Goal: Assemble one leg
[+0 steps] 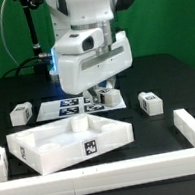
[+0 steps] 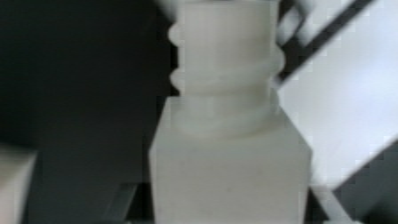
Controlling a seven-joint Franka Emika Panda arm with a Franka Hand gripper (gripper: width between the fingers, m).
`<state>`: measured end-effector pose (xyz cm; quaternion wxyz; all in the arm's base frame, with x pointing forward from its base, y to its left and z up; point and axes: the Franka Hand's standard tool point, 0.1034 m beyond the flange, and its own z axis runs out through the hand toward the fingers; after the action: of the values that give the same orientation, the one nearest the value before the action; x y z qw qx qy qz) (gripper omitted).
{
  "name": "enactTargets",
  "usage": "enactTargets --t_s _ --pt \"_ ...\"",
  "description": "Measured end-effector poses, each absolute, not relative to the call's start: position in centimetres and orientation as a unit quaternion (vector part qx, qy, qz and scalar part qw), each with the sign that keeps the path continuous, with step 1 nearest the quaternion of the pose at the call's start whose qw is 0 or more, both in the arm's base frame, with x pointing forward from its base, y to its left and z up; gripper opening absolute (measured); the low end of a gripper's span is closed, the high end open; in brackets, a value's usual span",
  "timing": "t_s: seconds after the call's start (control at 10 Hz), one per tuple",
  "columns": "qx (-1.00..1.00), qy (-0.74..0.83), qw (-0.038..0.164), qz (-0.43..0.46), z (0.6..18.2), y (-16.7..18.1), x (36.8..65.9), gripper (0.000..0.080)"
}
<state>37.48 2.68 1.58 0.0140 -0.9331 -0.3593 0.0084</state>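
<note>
Hanging low over the far part of the table, the gripper (image 1: 106, 90) looks clenched on the leg (image 1: 112, 96). In the exterior view the small tagged block sits right under the white hand, between the fingers and just above or on the marker board (image 1: 57, 109); whether it is clear of the surface I cannot tell. The wrist view settles the axis. The leg (image 2: 222, 150) fills the middle of the picture as a pale post lying across the camera's view, its square body at the bottom and its narrower ribbed end (image 2: 217, 50) at the top. I judge that it lies roughly level, across the fingers, with the ribbed end pointing sideways. Dark shapes flank the body on both sides at the near edge, which I take for the fingers pressed against it, though blur hides the contact itself. What the next move turns on is the tabletop (image 1: 53, 151). This wide white tray lies nearer the exterior camera than the gripper, close to it but apart, with its rear wall facing the held leg. Carrying the leg to a corner socket therefore means travelling toward that camera and out to one side, since the gripper hangs nearer the middle of the rear wall than either corner. Another post (image 1: 22, 114) lies off to the exterior view's left and a further post (image 1: 150, 102) to its right, both well apart from the fingers.
</note>
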Motion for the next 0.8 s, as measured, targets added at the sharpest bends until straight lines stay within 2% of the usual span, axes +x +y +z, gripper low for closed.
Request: enactTargets --t_s 0.2,0.6,0.7,0.8 --pt "-0.933 -0.36 0.016 0.009 0.7 2.7 37.7 0.0265" --pt "-0.932 -0.362 0.015 0.001 0.7 3.1 39.4 0.0265" --pt "-0.932 -0.362 0.015 0.001 0.6 3.1 39.4 0.0325" --pt "-0.932 -0.362 0.015 0.001 0.6 3.1 39.4 0.0509"
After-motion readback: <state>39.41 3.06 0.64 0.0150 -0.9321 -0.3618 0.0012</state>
